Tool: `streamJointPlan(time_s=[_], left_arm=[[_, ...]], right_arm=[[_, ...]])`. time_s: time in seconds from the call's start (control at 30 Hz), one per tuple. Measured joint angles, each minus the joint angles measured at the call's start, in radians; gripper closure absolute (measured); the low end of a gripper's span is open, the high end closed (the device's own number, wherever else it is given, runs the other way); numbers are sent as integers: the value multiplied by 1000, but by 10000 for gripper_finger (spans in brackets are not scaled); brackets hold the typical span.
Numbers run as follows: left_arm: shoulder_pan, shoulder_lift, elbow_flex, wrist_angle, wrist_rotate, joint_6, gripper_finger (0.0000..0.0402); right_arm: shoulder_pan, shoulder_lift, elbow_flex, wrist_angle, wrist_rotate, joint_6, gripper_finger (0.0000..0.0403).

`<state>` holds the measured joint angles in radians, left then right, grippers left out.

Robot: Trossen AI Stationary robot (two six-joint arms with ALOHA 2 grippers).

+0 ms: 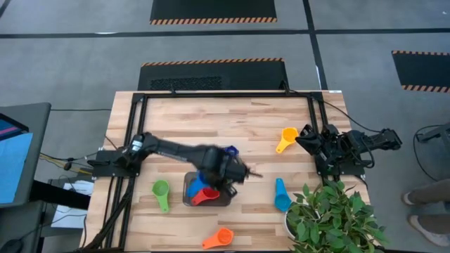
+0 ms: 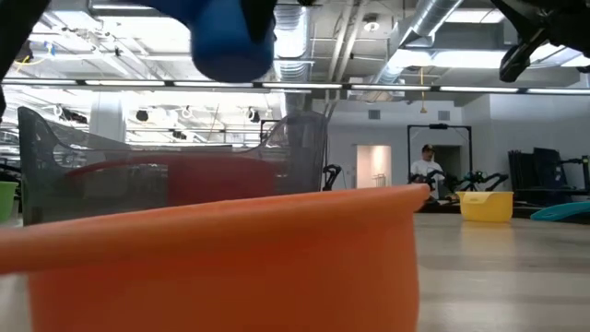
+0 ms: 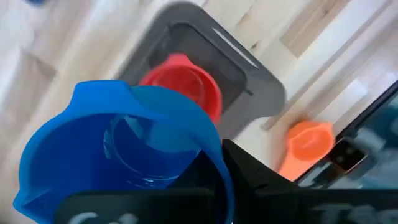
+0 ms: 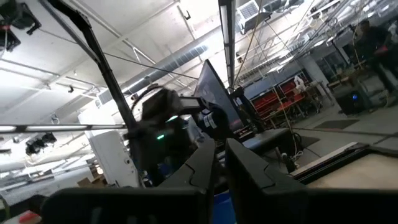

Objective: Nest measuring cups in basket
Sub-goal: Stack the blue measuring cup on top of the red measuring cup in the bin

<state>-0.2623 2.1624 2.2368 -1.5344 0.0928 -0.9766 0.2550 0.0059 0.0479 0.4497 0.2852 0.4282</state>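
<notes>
The left gripper (image 1: 228, 171) is clamped tight on a blue plastic measuring cup (image 3: 118, 149), gripping it by the rim so the bowl of the cup faces the wrist camera. It hangs over the small dark grey rectangular basket (image 1: 188, 184), which sits on the wooden table (image 1: 211, 119) toward its front edge, and a red plastic measuring cup (image 3: 186, 84) already lies inside that basket, directly beneath the held cup. From above, the arm blurs and covers much of the basket, so whether the blue cup touches the red one cannot be told; it appears to be just above it.

The right gripper (image 1: 304, 137) waits at the table's right side, its fingers nearly together, seemingly around nothing.

In the low view an orange plastic measuring cup (image 2: 221, 254) fills the foreground and hides most of the table. Around the basket lie a green cup (image 1: 161, 190) to its left, a light blue cup (image 1: 281, 195) to its right, a yellow cup (image 1: 287, 136) farther back on the right, just beside the right gripper, and the orange one in front. A leafy potted plant (image 1: 330, 214) stands at the front right corner.
</notes>
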Motion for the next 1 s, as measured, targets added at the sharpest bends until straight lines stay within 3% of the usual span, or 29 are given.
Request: streamJointPlan(time_s=[0.2,0.6,1.0], left_arm=[[-66,50,1,118,-103,-280,401],[-71,187,0,90,-124,-198,401],[-67,201,-1,47,-83,-193,401]], right_arm=[[0,0,0,1,0,77,339],[0,0,0,28,-12,80,339],[0,-1,0,34,-28,79,339]])
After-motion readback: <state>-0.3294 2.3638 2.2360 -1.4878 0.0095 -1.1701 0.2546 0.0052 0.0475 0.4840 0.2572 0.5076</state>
